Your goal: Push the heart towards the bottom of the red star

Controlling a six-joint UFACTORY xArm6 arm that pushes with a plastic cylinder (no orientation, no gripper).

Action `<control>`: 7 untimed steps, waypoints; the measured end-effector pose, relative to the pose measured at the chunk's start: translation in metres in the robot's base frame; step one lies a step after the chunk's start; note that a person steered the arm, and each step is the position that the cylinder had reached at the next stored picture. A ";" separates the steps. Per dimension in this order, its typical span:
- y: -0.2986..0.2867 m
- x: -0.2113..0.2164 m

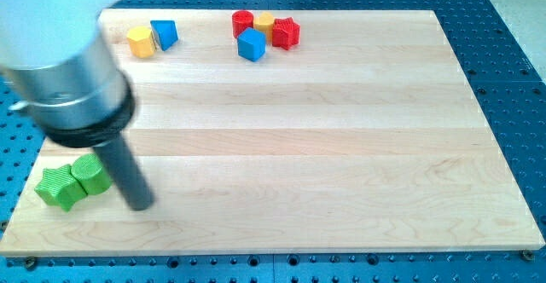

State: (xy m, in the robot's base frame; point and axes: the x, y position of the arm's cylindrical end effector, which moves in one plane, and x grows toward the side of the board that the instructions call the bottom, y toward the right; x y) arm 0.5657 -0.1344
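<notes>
The red star (287, 33) lies near the view's top centre, in a tight cluster with a red block (243, 22), a small yellow heart (264, 22) and a blue cube (252, 45). A yellow block (141, 41), which looks hexagonal, lies at the top left with a blue block (164, 34) touching its right side. My tip (139, 205) rests on the board at the bottom left. It is just right of the green blocks and far from the yellow heart and the red star.
A green star (58, 187) and a green block (90, 175) sit together near the board's bottom left corner (17, 240). The arm's large grey body (72, 78) hides part of the board's left side.
</notes>
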 end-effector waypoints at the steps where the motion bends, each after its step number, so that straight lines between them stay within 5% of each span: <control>1: 0.045 -0.008; 7: 0.036 -0.044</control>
State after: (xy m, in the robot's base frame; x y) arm 0.5219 -0.0989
